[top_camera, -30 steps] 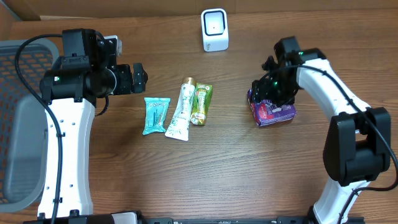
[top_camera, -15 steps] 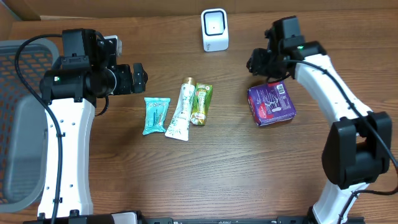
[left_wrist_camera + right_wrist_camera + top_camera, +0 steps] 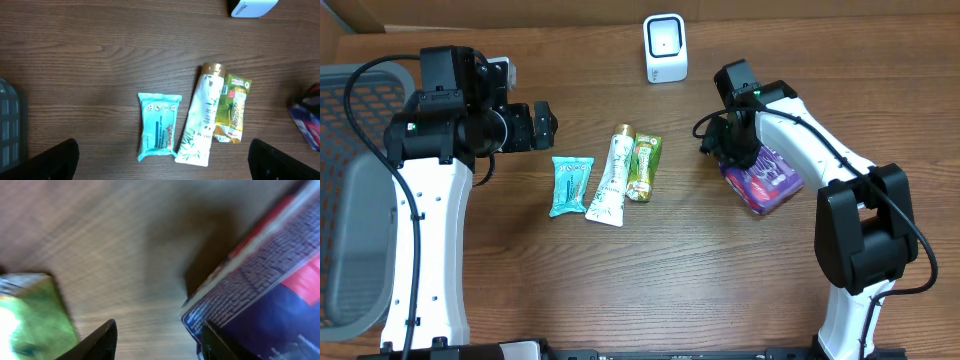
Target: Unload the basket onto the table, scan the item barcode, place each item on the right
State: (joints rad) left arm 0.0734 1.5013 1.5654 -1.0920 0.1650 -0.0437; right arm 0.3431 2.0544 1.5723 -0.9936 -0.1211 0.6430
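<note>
Your right gripper is down at the end of the purple box that faces the middle of the tabletop. Its fingers stand parted with bare wood between them. The box's corner sits just beside one finger, so nothing is clamped (the right wrist view is blurred, but the gap shows plainly). The box lies askew on the wood, in the right half of the tabletop, nearer the far edge than the near one.

The white scanner stands upright at the middle of the far edge, apart from the box.

Your left gripper hangs over the left half with its fingers spread wide and nothing in them. Your left wrist camera looks down on three things lying side by side near the middle. They are a light blue packet, a white tube with a gold cap and a green sachet touching the tube. A grey basket sits at the left edge.
</note>
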